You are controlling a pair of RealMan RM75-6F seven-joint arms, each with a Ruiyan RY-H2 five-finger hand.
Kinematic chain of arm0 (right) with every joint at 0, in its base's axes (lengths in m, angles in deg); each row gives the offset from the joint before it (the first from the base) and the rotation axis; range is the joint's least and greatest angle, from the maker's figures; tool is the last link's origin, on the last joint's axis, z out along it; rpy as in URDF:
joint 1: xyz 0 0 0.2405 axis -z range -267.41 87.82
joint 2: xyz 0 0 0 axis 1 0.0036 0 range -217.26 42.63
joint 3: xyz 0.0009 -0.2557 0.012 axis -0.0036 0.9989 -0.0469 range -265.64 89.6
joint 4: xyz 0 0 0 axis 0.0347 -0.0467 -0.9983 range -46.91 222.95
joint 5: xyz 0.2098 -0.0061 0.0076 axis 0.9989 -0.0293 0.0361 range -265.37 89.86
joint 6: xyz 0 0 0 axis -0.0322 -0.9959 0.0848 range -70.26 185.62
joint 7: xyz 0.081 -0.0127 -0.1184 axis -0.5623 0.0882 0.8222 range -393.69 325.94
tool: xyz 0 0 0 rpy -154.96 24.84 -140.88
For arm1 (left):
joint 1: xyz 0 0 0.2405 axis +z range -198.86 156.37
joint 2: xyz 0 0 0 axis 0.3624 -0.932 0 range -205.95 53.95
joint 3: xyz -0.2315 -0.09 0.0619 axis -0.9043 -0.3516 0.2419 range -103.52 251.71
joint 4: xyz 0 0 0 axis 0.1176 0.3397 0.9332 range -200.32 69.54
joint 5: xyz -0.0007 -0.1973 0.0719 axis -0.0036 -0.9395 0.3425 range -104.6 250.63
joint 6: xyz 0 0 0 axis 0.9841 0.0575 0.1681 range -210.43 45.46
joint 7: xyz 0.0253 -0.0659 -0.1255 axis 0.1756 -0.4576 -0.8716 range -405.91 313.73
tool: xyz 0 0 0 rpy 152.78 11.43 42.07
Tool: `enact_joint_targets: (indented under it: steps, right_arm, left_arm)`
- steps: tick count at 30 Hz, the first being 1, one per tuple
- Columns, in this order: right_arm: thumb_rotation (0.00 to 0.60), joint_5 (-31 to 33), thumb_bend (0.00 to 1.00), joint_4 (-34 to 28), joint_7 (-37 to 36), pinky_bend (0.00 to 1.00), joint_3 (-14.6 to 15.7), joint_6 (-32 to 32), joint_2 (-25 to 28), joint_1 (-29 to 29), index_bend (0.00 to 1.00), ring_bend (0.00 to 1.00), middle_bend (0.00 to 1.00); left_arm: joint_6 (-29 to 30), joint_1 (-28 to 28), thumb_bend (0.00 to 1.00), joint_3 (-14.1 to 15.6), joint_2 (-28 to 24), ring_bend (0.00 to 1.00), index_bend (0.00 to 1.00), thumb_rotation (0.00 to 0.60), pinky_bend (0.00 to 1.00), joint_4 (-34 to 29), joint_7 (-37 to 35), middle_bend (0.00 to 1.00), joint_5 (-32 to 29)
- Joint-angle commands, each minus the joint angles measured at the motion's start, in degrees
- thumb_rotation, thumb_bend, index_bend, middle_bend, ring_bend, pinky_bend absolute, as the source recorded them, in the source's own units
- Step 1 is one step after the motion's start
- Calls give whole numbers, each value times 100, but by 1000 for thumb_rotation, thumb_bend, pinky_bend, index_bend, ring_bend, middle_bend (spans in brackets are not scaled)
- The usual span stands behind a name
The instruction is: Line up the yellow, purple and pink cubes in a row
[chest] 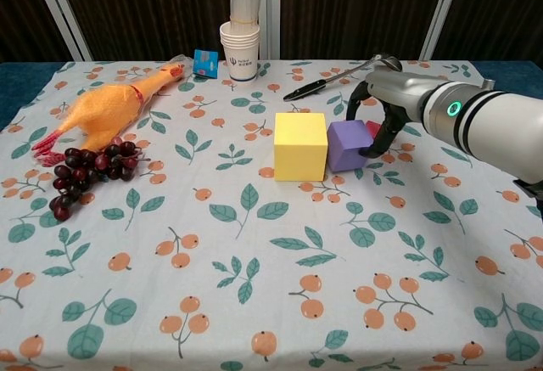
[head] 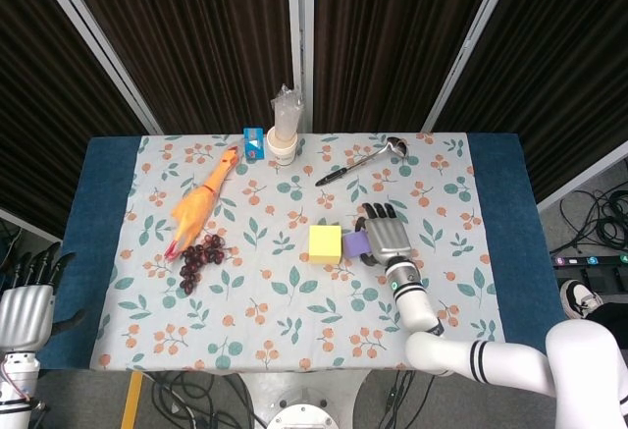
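The yellow cube stands mid-table on the floral cloth. The purple cube is tilted against its right side, touching it. My right hand arches over the purple cube from the right, fingers behind it and thumb on its right face. Only a sliver of the pink cube shows, behind the thumb just right of the purple one; the head view hides it under the hand. My left hand hangs off the table's left end, fingers apart and holding nothing.
A rubber chicken and dark grapes lie at the left. A stack of paper cups and a small blue box stand at the back. A ladle lies behind the cubes.
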Motion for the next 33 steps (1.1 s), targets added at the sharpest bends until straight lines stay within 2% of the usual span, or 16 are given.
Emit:
enact_joint_targets:
  steps: [1, 8, 18, 28, 33]
  right_arm:
    - [600, 12, 155, 26, -3, 0, -23, 3, -38, -27, 474, 0, 51]
    - [600, 117, 89, 111, 90, 0, -48, -6, -125, -113, 420, 0, 44]
    - [600, 113, 61, 165, 98, 0, -34, -14, -137, -123, 336, 0, 30]
    - [600, -369, 67, -487, -214, 0, 150, 60, 687, 197, 304, 0, 19]
    - [600, -797, 152, -316, -351, 0, 316, 342, 1075, 251, 303, 0, 12]
  left_arm:
    - [0, 5, 119, 3, 2, 116, 216, 600, 80, 12, -10, 154, -5]
    - [-15, 13, 119, 7, 10, 116, 216, 600, 80, 45, -45, 154, -31]
    - [3, 26, 119, 11, 13, 116, 216, 600, 80, 59, -61, 154, -31]
    - [35, 57, 119, 30, 29, 116, 216, 600, 80, 73, -74, 154, -20]
    - [42, 62, 119, 32, 15, 116, 216, 600, 80, 41, -31, 154, -18]
